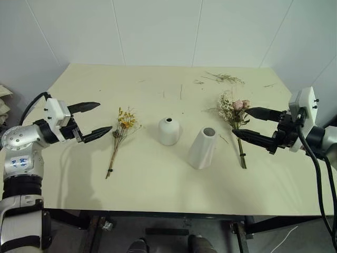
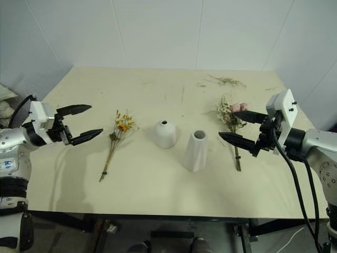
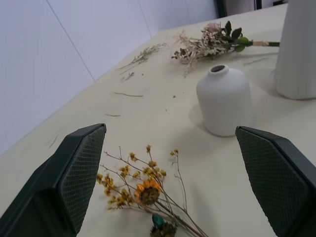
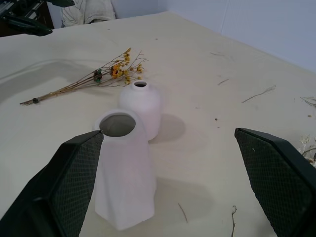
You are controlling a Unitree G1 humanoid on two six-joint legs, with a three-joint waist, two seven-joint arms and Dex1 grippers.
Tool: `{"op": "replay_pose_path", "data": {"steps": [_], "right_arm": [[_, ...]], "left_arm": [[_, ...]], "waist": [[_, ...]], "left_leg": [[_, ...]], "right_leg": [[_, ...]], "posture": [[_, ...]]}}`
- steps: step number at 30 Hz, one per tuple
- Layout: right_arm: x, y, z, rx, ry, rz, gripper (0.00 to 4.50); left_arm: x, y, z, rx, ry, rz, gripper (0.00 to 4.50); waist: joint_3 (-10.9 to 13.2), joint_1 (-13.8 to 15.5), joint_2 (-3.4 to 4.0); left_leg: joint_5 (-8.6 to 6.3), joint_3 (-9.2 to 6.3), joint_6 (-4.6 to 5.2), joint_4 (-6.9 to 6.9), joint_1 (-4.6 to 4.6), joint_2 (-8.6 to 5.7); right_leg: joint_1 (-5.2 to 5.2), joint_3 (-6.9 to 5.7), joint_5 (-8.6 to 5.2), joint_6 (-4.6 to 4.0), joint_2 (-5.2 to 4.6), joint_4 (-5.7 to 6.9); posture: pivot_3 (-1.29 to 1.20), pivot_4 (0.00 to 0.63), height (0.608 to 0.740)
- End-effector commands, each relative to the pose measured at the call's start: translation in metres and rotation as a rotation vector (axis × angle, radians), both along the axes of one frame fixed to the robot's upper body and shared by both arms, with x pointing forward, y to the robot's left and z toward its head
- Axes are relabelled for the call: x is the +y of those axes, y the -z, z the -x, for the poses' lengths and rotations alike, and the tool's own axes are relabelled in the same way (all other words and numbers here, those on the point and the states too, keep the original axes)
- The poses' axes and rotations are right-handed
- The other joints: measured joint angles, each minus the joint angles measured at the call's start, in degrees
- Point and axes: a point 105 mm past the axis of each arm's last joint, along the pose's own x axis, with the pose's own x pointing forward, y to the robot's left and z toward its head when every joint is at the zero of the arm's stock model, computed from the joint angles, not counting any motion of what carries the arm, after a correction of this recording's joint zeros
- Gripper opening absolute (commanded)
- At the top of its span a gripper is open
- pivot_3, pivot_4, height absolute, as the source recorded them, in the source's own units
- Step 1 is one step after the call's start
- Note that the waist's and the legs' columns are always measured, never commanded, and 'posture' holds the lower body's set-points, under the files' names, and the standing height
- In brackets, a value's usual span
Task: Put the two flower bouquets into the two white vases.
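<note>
Two white vases stand upright mid-table: a short round one (image 1: 169,131) and, to its right, a taller cone (image 1: 202,147) with a wide mouth. A thin bouquet with yellow-orange blossoms (image 1: 120,135) lies flat left of them. A fuller bouquet with pink roses (image 1: 235,118) lies flat to the right. My left gripper (image 1: 96,120) hovers open above the table just left of the yellow bouquet, holding nothing. On the other side, the right gripper (image 1: 243,123) hangs open and empty over the rose bouquet's stems.
Loose dried twigs (image 1: 225,78) lie scattered at the table's far right. The cream table (image 1: 158,179) has bare room in front of the vases. A white wall stands behind it.
</note>
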Motion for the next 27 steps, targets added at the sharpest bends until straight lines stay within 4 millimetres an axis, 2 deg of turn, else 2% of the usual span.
{"op": "replay_pose_path", "data": {"steps": [1, 6, 11, 22, 27], "right_arm": [[0.0, -0.016, 0.011, -0.076, -0.009, -0.009, 4.5], [-0.001, -0.01, 0.011, -0.061, -0.01, -0.007, 4.5], [0.004, -0.017, 0.01, -0.068, -0.031, -0.012, 4.5], [0.006, -0.015, 0.012, -0.026, -0.204, 0.065, 4.5], [0.001, -0.027, 0.013, -0.076, -0.278, 0.117, 4.5]], "left_arm": [[-0.005, -0.009, -0.003, -0.033, 0.018, 0.004, 4.49], [-0.006, -0.007, -0.002, -0.038, 0.014, 0.012, 4.49], [-0.005, -0.004, -0.003, -0.028, 0.007, 0.022, 4.49], [0.007, -0.005, 0.0, -0.004, -0.184, 0.095, 4.49], [-0.003, -0.015, -0.004, 0.018, -0.25, 0.141, 4.49]], "waist": [[0.0, 0.0, 0.0], [0.0, -0.3, 0.0], [0.0, -0.1, 0.0], [0.0, -0.1, 0.0], [0.0, -0.1, 0.02]], "left_leg": [[0.0, 0.0, 0.0, 0.0, 0.0, -0.01], [0.0, 0.0, 0.01, 0.0, 0.02, 0.0], [0.0, 0.0, 0.0, 0.07, 0.03, 0.0], [-0.01, -0.01, 0.01, 0.08, 0.02, 0.0], [-0.01, 0.0, 0.01, 0.11, 0.01, 0.0]], "right_leg": [[0.0, 0.01, 0.01, 0.01, -0.01, 0.0], [-0.01, 0.01, 0.01, 0.02, 0.0, 0.06], [0.0, 0.01, 0.01, 0.01, 0.01, 0.1], [0.01, 0.02, 0.01, 0.02, 0.0, 0.09], [0.0, 0.02, 0.01, 0.02, 0.0, 0.1]], "posture": [[0.0, 0.15, 0.74], [0.0, 0.15, 0.74], [0.0, 0.15, 0.74], [0.0, 0.15, 0.74], [0.0, 0.15, 0.74]]}}
